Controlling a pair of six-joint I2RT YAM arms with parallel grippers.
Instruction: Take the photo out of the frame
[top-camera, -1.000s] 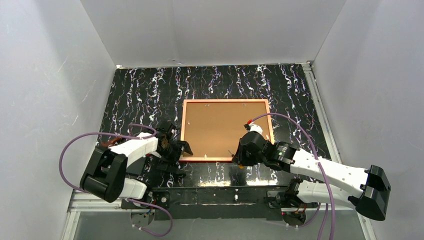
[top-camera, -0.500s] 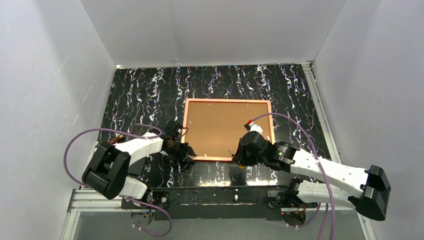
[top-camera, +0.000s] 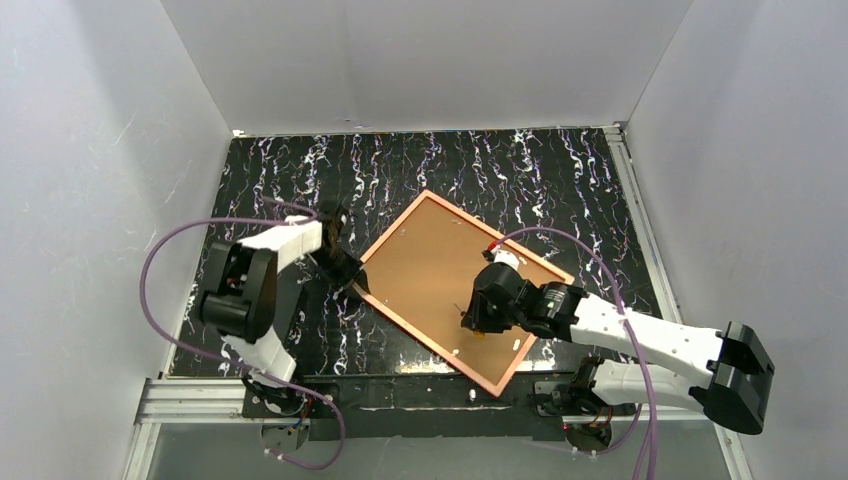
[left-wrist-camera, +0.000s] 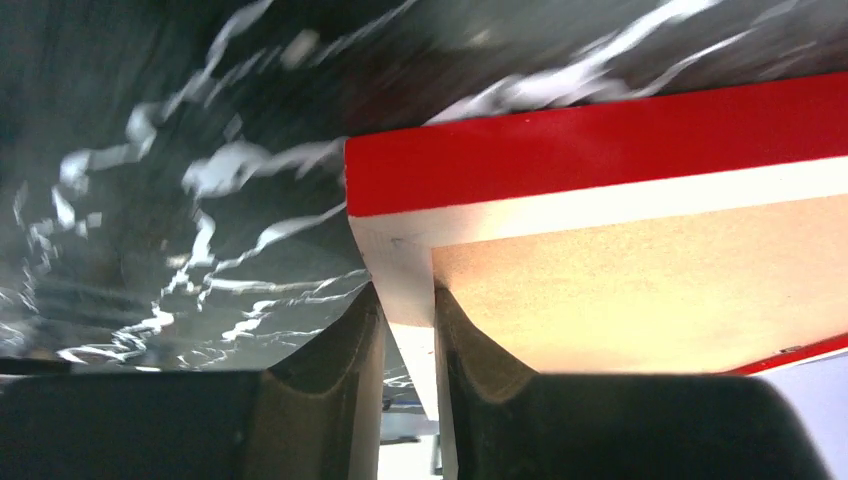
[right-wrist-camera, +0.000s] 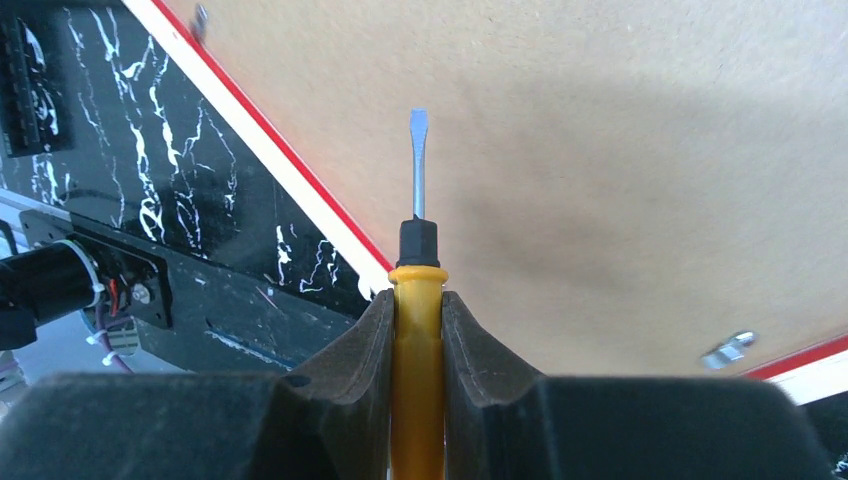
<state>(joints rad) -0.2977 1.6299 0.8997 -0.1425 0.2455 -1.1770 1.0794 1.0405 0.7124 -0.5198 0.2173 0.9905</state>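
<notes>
Step in hand, by the look of things: loosening the board back, with nothing lifted out yet. Shows the photo (top-camera: 440, 275) face down, brown back up, seated inside the frame (left-wrist-camera: 600, 150), the pair turned diamond-wise on the black marbled table (top-camera: 300, 180), one corner toward 12 o'clock and one toward 6. Pinches the frame's 9 o'clock corner in the left gripper (left-wrist-camera: 405, 300), jaws closed on the pale rim from both sides, that corner apparently raised a little off the table. Clamps a yellow-handled flat screwdriver (right-wrist-camera: 418, 350) in the right gripper (right-wrist-camera: 418, 297), over the board toward its 4 o'clock part, blade aimed at 12 o'clock in the wrist view. Cannot tell whether the tip touches the board or hovers just above it. Leaves a small metal tab (right-wrist-camera: 733, 349) at about 4 o'clock from the blade, near the frame's edge. Calls next, probably, for swinging the tip to that tab and levering it aside, while keeping the left clamp firm against sliding.
</notes>
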